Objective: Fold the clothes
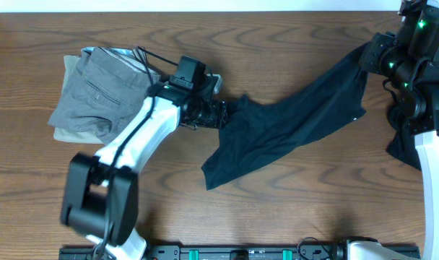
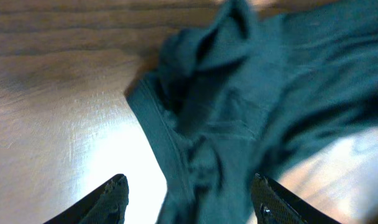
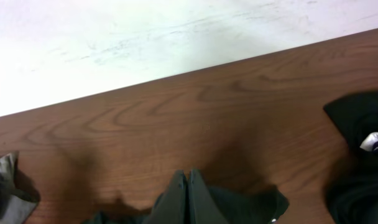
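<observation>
A dark teal garment (image 1: 292, 123) stretches across the wooden table from the middle to the upper right. My left gripper (image 1: 225, 113) is at its left end. In the left wrist view this gripper (image 2: 190, 196) is open, with the garment's bunched hem (image 2: 207, 124) below the fingers. My right gripper (image 1: 367, 59) is at the garment's far right end. In the right wrist view its fingers (image 3: 187, 186) are pressed together, with dark cloth (image 3: 251, 208) around and below them.
A stack of folded grey trousers (image 1: 93, 90) lies at the back left, and shows in the right wrist view (image 3: 2, 186). Another dark garment (image 1: 401, 148) lies at the right edge, with a white label (image 3: 375, 142) visible. A white wall borders the table's far edge.
</observation>
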Action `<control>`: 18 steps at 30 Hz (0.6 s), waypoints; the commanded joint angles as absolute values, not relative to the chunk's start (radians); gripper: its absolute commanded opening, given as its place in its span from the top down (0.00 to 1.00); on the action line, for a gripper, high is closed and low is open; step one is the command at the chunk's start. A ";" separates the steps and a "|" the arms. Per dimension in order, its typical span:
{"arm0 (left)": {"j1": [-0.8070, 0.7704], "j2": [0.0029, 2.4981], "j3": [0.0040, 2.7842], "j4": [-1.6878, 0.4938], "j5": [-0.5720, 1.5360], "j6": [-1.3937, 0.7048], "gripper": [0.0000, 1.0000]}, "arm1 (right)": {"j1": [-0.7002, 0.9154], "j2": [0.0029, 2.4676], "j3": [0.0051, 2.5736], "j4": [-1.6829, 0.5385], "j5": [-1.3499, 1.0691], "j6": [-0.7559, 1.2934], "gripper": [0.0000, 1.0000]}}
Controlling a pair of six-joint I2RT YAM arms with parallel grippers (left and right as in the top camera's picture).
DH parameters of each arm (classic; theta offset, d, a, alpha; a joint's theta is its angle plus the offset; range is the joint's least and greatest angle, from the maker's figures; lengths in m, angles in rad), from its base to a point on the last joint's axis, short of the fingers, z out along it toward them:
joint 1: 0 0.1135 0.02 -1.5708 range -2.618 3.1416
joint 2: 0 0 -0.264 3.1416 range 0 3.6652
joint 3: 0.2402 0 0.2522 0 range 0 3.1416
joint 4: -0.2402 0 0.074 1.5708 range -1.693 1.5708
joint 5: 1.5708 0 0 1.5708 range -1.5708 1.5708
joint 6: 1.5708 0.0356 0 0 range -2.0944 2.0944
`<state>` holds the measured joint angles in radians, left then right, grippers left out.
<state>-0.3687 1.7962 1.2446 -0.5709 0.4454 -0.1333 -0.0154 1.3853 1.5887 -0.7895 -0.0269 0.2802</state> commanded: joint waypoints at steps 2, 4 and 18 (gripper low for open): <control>-0.381 1.905 1.259 -0.529 0.435 -0.113 0.35 | -0.025 1.380 1.602 -0.785 -0.044 0.268 0.99; -0.388 1.937 1.259 -0.503 0.437 -0.086 0.35 | -0.025 1.380 1.602 -0.781 -0.059 0.268 0.99; -0.407 1.848 1.259 -0.481 0.433 0.021 0.40 | -0.025 1.380 1.602 -0.778 -0.062 0.268 0.99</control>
